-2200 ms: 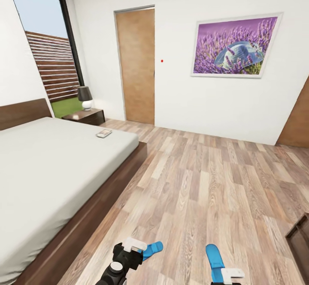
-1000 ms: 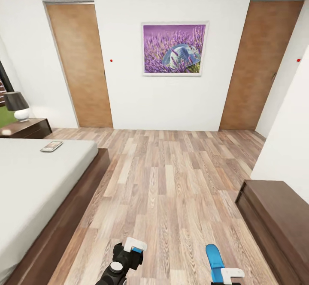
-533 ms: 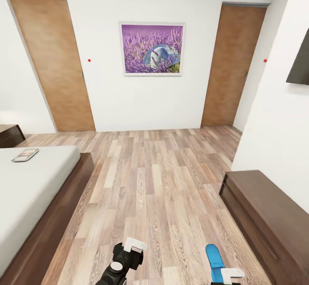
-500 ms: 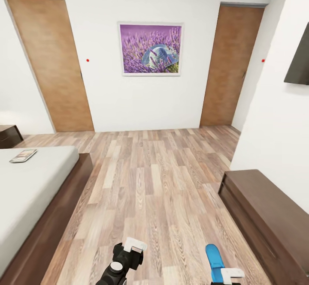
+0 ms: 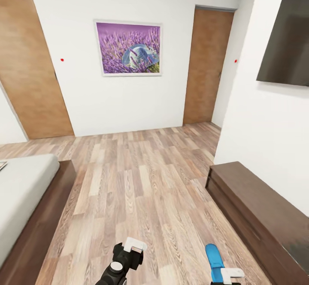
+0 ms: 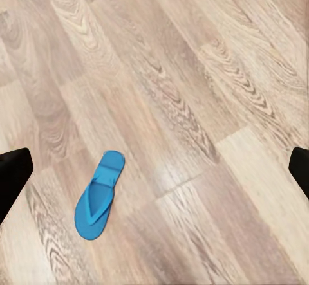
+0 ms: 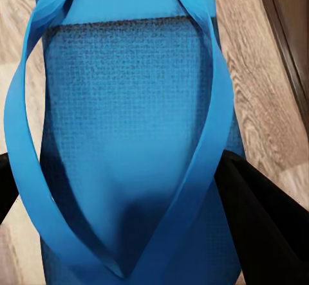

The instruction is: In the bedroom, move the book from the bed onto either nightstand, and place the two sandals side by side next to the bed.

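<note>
A bright blue sandal [image 7: 129, 137] takes up nearly the whole frame, its textured footbed facing the camera and its two straps running down the sides to meet in a V at the toe post. The black fingers [image 7: 264, 220] of the right end effector [image 7: 122, 201] press against both of its sides, clamped on it. Behind it lies light wood-plank floor [image 7: 257, 98], with the edge of a dark brown piece of furniture [image 7: 290, 15] in one corner.
</note>
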`<state>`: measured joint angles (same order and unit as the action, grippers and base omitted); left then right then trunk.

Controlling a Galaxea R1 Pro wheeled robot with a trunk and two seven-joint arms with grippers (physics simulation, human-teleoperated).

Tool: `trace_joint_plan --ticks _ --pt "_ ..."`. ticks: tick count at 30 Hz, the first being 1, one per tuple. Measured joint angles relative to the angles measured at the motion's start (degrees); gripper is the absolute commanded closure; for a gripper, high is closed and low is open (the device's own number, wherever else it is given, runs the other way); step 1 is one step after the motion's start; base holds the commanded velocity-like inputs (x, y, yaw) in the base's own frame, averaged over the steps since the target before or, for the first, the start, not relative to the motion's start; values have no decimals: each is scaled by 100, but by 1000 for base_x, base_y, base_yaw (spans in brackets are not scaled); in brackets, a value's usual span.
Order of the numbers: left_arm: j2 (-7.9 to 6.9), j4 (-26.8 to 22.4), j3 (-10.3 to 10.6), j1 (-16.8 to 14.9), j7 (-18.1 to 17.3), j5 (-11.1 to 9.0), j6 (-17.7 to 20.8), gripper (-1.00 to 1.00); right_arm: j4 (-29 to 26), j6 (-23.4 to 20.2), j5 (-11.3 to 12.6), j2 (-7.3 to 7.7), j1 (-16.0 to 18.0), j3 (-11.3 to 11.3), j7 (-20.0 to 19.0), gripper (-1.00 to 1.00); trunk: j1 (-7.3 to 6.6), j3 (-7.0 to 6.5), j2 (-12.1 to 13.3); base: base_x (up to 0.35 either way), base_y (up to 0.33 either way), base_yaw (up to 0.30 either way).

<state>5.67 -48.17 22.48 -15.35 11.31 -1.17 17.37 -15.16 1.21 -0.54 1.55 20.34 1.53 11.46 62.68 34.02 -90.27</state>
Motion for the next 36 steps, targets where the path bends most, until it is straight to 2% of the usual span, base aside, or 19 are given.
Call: trace_joint_plan --ticks 13,22,36 --pt "-1 -2 -3 1 0 -2 1 -100 0 3 -4 2 1 0 0 100 -2 0 0 91 256 -31" --pt "-1 -1 -7 1 3 1 -1 -100 0 1 -4 -15 1 7 1 100 -2 0 0 231 67 -1" --pt "-1 -1 -10 1 1 6 0 -100 0 -2 -7 -13 1 8 0 100 0 0 0 104 69 0"
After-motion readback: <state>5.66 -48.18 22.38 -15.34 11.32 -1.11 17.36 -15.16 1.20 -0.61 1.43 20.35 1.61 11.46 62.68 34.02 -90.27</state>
